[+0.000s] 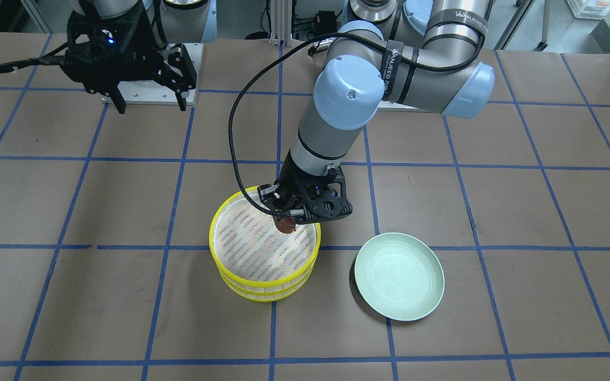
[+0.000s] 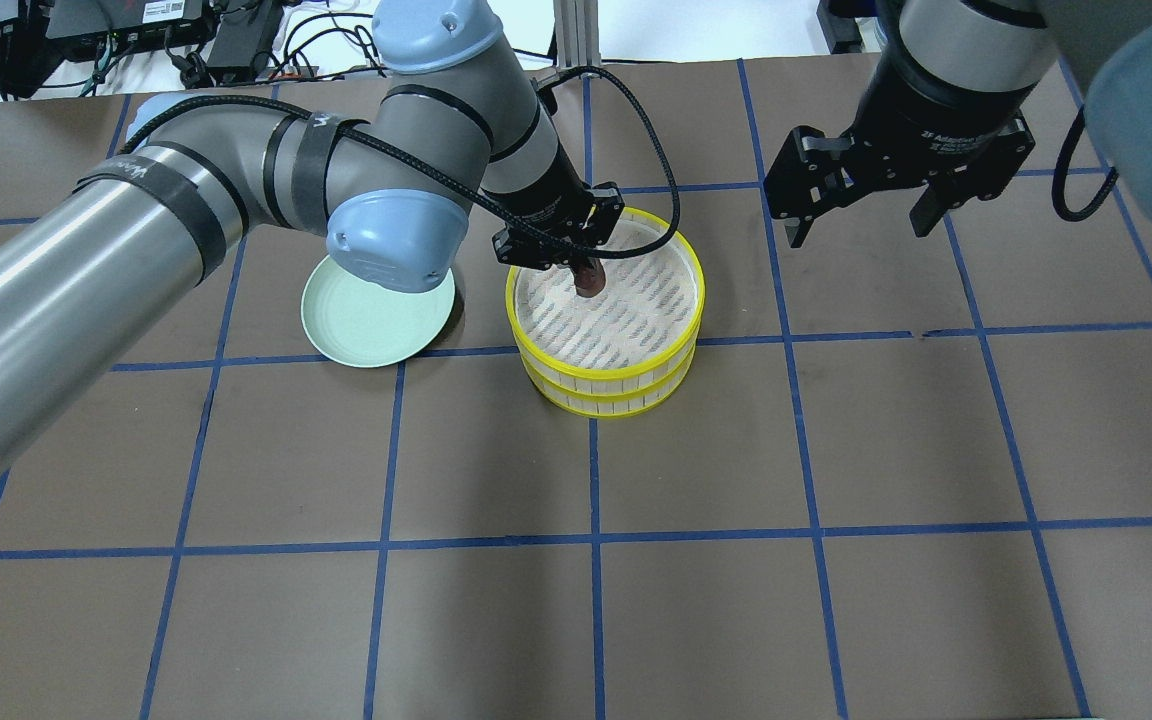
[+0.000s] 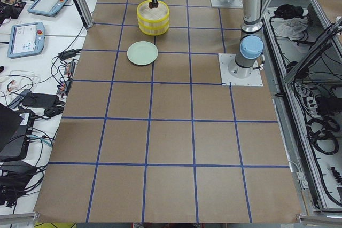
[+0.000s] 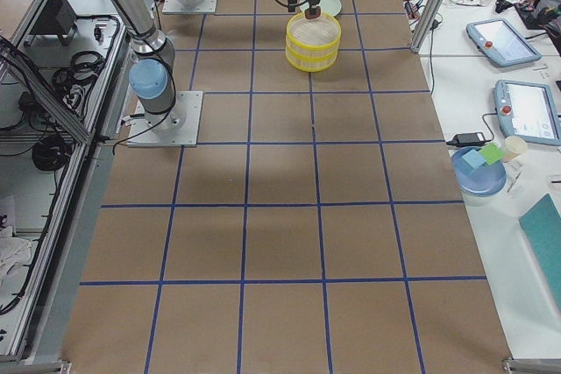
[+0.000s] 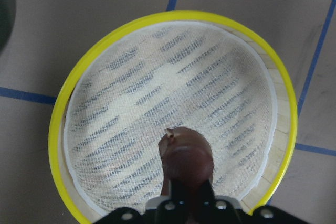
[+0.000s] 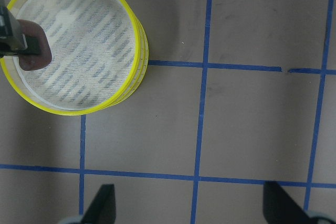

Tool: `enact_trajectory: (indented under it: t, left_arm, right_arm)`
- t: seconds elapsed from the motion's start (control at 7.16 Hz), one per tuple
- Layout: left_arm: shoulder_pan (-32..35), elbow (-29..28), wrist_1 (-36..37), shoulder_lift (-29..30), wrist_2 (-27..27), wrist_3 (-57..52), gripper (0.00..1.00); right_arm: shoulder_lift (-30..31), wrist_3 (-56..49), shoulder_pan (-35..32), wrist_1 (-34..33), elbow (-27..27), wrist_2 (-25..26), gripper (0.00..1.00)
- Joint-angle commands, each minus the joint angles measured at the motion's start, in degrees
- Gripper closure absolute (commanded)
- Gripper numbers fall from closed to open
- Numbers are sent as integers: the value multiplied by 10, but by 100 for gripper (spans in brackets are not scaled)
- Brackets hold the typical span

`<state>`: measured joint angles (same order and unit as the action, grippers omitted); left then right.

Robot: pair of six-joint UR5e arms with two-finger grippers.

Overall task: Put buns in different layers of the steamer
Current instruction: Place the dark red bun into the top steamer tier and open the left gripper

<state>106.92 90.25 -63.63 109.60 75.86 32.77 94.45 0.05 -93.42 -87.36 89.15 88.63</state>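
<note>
Reddish-brown bun point(image 5: 186, 155) hangs clamped in the left pincer point(image 2: 586, 277) over the top mesh of the steamer point(image 2: 626, 384).

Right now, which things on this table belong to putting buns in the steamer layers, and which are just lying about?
Part of the job:
- brown bun, gripped by the left gripper
- stacked steamer trays, under that bun

Lying about:
- green plate, empty
- right gripper, open, away from the steamer

The white bun shows in no view.

Lower tray point(image 2: 604, 398) int. hidden under top tray point(image 2: 626, 320); plate point(image 2: 366, 325) edge occl.
</note>
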Motion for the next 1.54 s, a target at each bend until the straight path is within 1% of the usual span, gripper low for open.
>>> enact_trajectory:
  t: [0.0,0.14,0.28,0.42,0.7,0.84,0.98,1.12,1.26,1.4]
  left_arm:
    - [1,0,17,-4,10,-3,0]
    - [0,-1,10,-7,56,-53,0]
    - [0,-1,7,-11,77,-80,0]
    - [0,-2,7,-12,75,-81,0]
    - [-16,-17,-2,-27,92,-89,0]
    - [-35,-30,-36,-39,123,-111,0]
    - [-57,-36,-42,-59,130,-158,0]
    - [-92,-37,-75,-83,131,-195,0]
    - [-108,-37,-116,-109,160,-232,0]
    - [-121,-34,-140,-133,168,-237,0]
  right_arm:
    - [0,-8,4,5,1,1,0]
    - [-1,-10,4,6,1,0,0]
    - [-1,-10,4,6,1,-1,0]
    - [-1,-10,4,6,1,-1,0]
    - [-1,-10,4,7,2,-1,0]
    - [0,-10,3,7,2,-1,0]
    - [0,-10,3,7,2,-1,0]
    - [0,-10,4,6,2,-1,0]
    - [0,-11,4,6,2,-1,0]
    - [2,-11,3,6,2,-3,0]
